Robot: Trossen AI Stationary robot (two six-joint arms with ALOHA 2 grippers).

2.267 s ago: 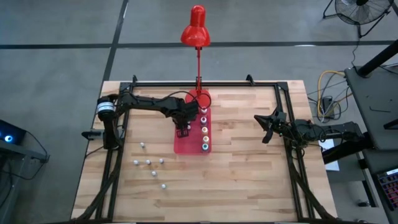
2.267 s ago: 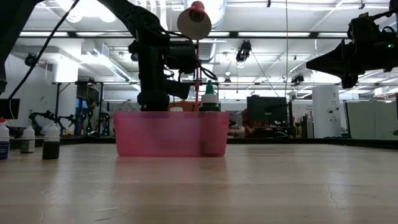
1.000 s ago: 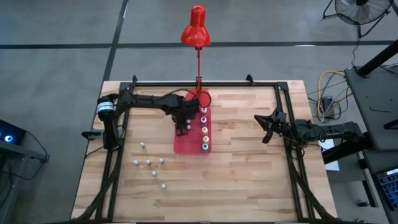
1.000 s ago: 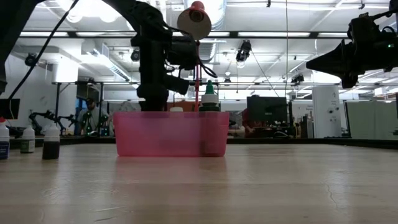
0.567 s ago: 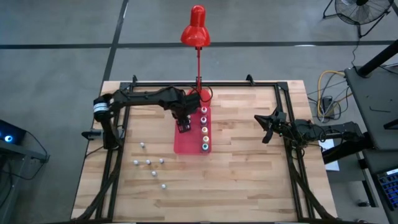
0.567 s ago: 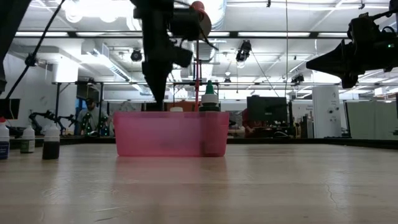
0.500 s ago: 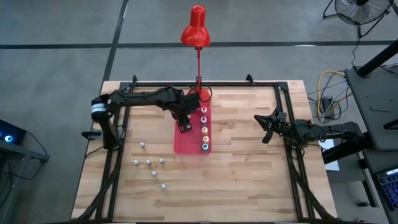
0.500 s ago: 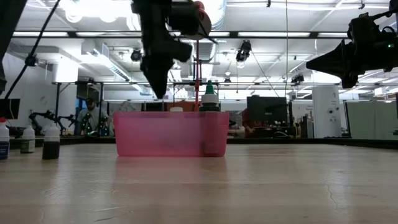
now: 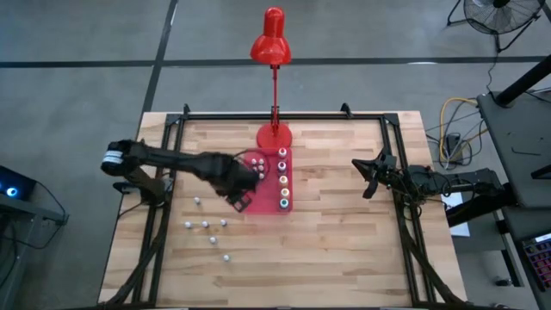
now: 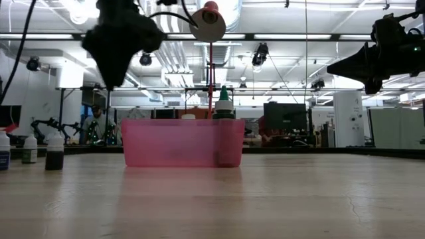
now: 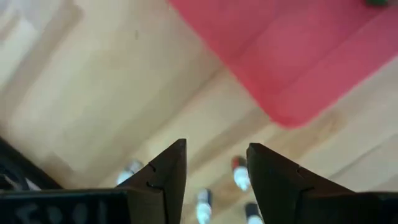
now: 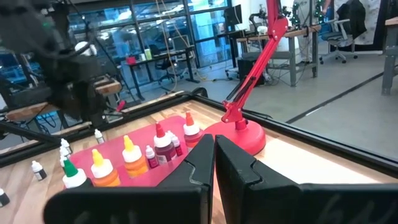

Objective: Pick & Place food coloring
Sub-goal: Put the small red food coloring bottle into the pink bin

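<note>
Left wrist view shows the left gripper (image 11: 214, 171) with its jaws spread and nothing between them, looking down past a corner of the red plastic tray (image 11: 292, 56) at a few small white-capped food colouring bottles (image 11: 240, 174) standing on the pale wooden table (image 11: 93, 93). From above, that gripper (image 9: 241, 200) hangs just off the tray's (image 9: 261, 204) left edge, between the tray and the loose bottles (image 9: 205, 226) scattered nearer the table's front left. Five bigger bottles with coloured caps (image 9: 282, 178) stand in a row along the tray's right side, with a few small ones (image 9: 257, 164) beside them at the back.

The step in hand looks like the trip out for another bottle (empty jaws, heading off the tray). The next move would call for settling over one loose bottle, descending with a finger either side of it, and closing without toppling its neighbours.

The right gripper (image 9: 368, 178) waits at the table's right edge, jaws pressed together.

No brand or label can be read anywhere.
</note>
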